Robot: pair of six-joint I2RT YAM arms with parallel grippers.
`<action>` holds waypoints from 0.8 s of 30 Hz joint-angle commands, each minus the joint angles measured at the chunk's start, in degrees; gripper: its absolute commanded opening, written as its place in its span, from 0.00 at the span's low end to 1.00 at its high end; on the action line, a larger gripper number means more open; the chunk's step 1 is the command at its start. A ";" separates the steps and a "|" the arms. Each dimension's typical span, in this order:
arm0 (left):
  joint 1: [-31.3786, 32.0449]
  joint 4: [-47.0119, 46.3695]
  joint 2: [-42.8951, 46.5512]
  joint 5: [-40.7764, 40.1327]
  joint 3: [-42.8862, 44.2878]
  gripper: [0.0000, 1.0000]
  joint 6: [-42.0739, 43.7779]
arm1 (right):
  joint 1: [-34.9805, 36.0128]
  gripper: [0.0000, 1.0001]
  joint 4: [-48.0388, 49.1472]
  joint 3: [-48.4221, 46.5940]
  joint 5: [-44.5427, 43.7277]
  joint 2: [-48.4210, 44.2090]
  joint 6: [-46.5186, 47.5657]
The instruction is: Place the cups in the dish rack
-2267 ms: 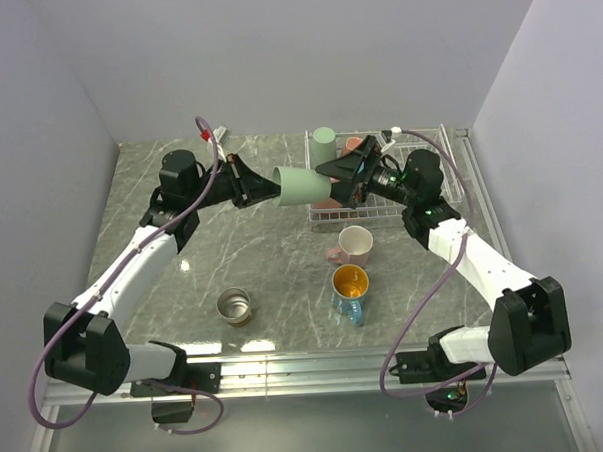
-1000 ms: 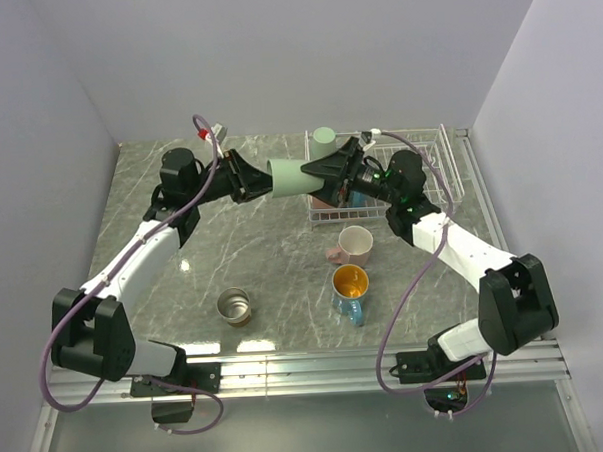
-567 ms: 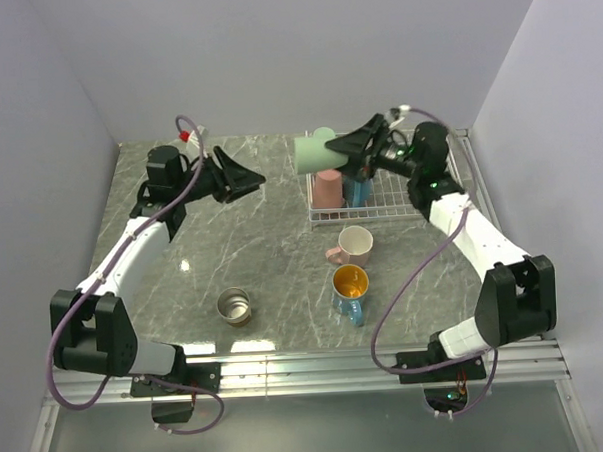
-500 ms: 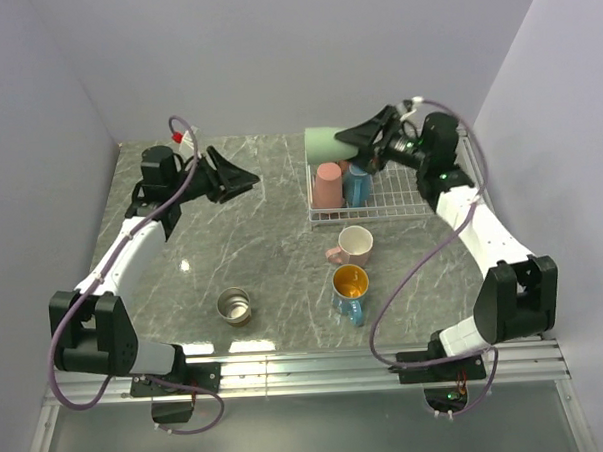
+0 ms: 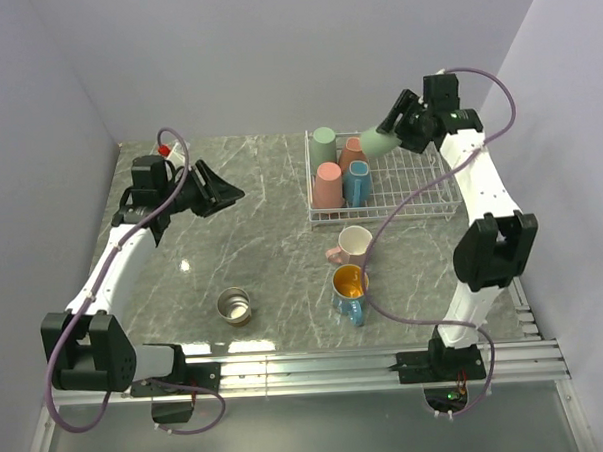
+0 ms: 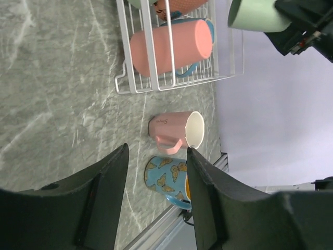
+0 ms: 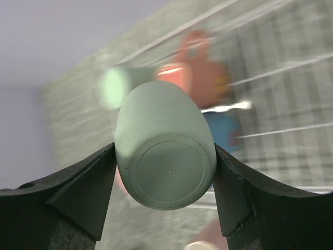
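Observation:
My right gripper [image 5: 393, 134] is shut on a mint green cup [image 5: 376, 145], holding it tilted in the air above the back of the white wire dish rack [image 5: 413, 212]. The right wrist view shows that cup's base [image 7: 169, 172] clamped between both fingers. Standing in the rack's left end are another mint cup [image 5: 324, 138], a brown cup [image 5: 353, 153], a salmon pink cup [image 5: 327, 186] and a blue cup [image 5: 357, 185]. On the table lie a pale pink mug [image 5: 354, 246], a blue mug with orange inside [image 5: 349, 287] and a steel cup [image 5: 233, 306]. My left gripper [image 5: 225, 193] hovers open and empty over the table's left.
In the left wrist view, the pale pink mug [image 6: 174, 131] and the butterfly-patterned blue mug [image 6: 165, 177] lie beyond the open fingers [image 6: 112, 174]. The rack's right half [image 5: 420, 181] holds no cups. Grey walls close in the marble table on three sides.
My left gripper let go of the mint cup, opened and drew back to the left. My right gripper carried the cup down and rightward, over the rack's back.

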State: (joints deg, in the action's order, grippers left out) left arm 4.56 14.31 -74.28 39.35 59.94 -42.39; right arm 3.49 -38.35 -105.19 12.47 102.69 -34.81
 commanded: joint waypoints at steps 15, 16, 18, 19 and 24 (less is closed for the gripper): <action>-0.16 17.68 9.42 -14.65 2.11 0.52 -6.57 | -0.06 0.00 -11.22 -15.84 -25.41 15.07 3.96; -0.16 19.25 9.07 -14.92 2.72 0.52 -6.22 | -0.15 0.00 -11.74 -17.32 -24.52 16.82 3.96; -0.16 21.02 7.67 -15.53 4.12 0.50 -5.16 | 0.29 0.00 -11.49 -17.34 -24.33 17.45 3.69; -0.16 21.64 7.57 -15.54 5.00 0.50 -4.81 | 0.38 0.00 -10.53 -16.55 -24.94 17.28 3.61; 0.27 27.16 6.70 -19.39 7.55 0.51 -1.83 | 0.47 0.00 -4.82 -13.82 -24.07 16.75 1.59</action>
State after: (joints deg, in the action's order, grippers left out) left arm 4.47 36.01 -67.09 23.62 63.53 -46.96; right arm 3.60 -48.75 -118.87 -11.25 120.33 -31.51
